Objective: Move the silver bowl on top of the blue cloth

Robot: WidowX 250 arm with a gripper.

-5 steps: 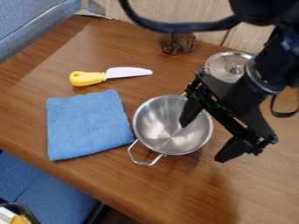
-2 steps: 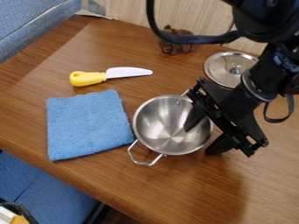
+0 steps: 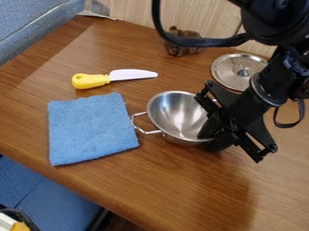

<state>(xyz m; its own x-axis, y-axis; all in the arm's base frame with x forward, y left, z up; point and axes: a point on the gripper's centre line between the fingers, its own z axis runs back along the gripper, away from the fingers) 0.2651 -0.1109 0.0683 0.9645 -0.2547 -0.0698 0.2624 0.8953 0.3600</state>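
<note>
Bowl (image 3: 175, 113) tipped and swung round, wall pinched in claw (image 3: 212, 139); handle (image 3: 145, 133) beside cloth (image 3: 91, 128); knife (image 3: 113, 77), lid (image 3: 230, 72) beyond.

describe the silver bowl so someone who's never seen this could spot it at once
On the brown wooden table, find the blue cloth. Just right of it in the picture, at the gripper, is the silver bowl. Unlike the flat, knobbed lid farther up, it is deep and open, with a wire handle toward the cloth.
</note>
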